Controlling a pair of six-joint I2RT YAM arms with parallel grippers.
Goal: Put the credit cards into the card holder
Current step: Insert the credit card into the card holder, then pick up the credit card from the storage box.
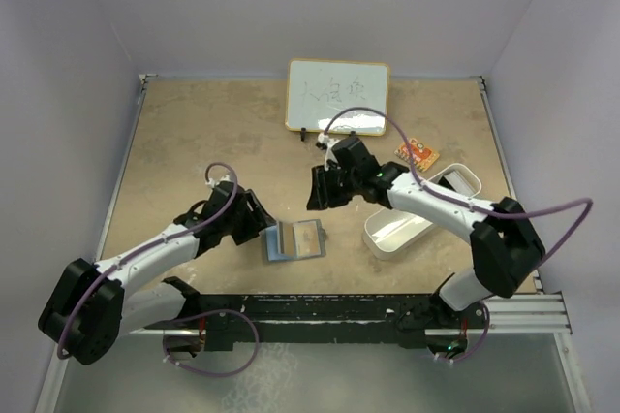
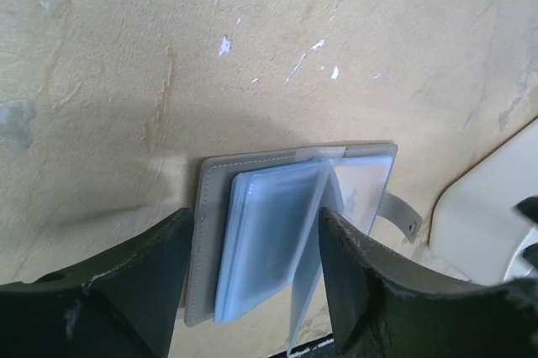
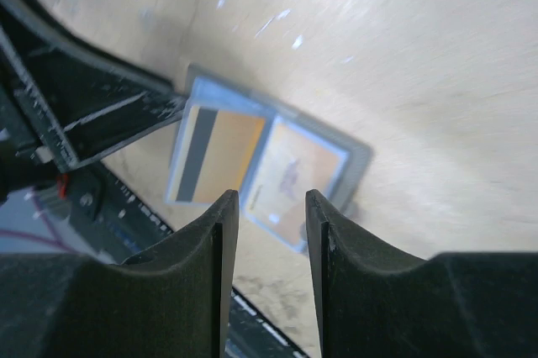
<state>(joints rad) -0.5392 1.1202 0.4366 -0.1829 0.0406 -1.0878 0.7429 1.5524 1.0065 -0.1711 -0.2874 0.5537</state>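
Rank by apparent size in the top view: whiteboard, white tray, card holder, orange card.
1. whiteboard and white tray: too close to rank, as the right arm hides part of the tray.
2. card holder
3. orange card

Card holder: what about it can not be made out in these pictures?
- Top external view: the card holder is too small to show what it holds; the left gripper overlaps its left edge.
- Left wrist view: glare whitens the clear sleeves; the right finger hides part of its near side.
- Right wrist view: blurred, so it is unclear whether the orange panels are cards; the right gripper hides its near edge.
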